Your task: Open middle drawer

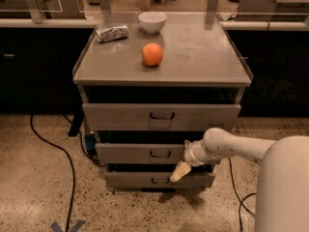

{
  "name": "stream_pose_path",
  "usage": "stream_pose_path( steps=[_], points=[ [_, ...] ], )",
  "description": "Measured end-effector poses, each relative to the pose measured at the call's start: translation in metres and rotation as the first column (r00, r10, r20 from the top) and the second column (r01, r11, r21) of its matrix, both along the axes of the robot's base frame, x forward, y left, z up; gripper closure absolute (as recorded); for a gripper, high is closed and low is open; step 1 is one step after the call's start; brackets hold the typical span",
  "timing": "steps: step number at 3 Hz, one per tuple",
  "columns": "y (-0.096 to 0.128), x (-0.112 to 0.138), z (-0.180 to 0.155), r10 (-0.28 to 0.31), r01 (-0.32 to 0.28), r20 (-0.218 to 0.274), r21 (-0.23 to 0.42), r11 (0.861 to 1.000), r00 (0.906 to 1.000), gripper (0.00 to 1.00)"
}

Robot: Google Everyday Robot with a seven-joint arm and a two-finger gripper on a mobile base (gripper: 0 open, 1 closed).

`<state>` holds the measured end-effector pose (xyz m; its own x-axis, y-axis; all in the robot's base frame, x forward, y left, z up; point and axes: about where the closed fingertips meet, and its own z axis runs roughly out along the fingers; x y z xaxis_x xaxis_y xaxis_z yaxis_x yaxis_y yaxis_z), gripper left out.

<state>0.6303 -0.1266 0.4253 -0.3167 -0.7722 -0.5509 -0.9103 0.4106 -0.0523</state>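
Fingers (181, 170) are wide open, holding nothing, as the gripper (175, 177) is hanging just below and right of the handle (160, 153) on the middle drawer (126, 153), so the reach is apparently proceeding, needing a hook and outward pull.

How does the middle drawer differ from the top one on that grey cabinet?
The top drawer has a taller, wider-looking front; the middle drawer has a lower, narrower one. The robot's pincer hangs just below the middle drawer's right end, well away from the top drawer. Both are grey with a small dark loop handle at the centre.
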Motion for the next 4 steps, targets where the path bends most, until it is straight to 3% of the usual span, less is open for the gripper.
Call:
stream_pose_path(
  steps=[4],
  points=[
    [0.003,-0.026,-0.002,0.020,-0.019,-0.062,0.019,1.000,0.9979,0.00]
  ],
)
